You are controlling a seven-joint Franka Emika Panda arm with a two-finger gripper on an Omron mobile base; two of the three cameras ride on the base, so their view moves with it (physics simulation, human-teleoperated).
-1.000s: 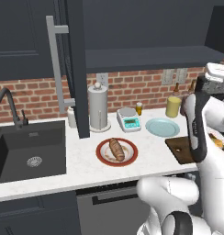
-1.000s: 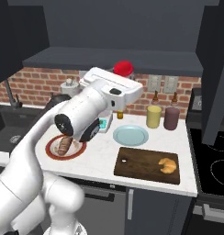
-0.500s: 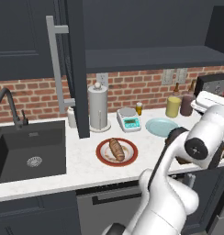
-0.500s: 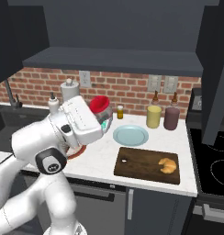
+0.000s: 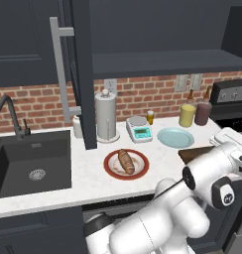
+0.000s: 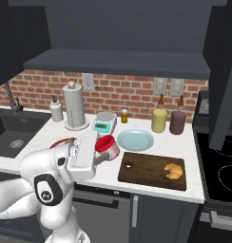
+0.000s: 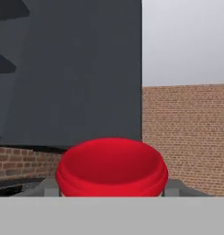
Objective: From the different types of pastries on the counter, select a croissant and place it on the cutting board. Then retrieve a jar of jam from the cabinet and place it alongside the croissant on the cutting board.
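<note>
Here, in the left base view, the cabinet (image 5: 81, 69) door stands open, its edge toward the camera, over the counter (image 5: 88, 173). A loaf (image 5: 126, 161) lies on a red-rimmed plate (image 5: 113, 167), with a paper towel roll (image 5: 105, 116), a scale (image 5: 139, 129) and a blue plate (image 5: 175, 137) behind it; a corner of the board (image 5: 192, 153) shows past the white arm. In the right base view, the gripper (image 6: 106, 153) is closed on the jar (image 6: 106, 144), held above the counter just left of the board (image 6: 146, 168). The croissant (image 6: 173, 171) rests on the board's right half, well apart from the jar. A yellow bottle (image 6: 159, 120) and a maroon bottle (image 6: 177, 122) stand behind. In the hand view, the jar (image 7: 112, 167) sits between the fingers (image 7: 48, 187), against a dark panel and brick wall.
</note>
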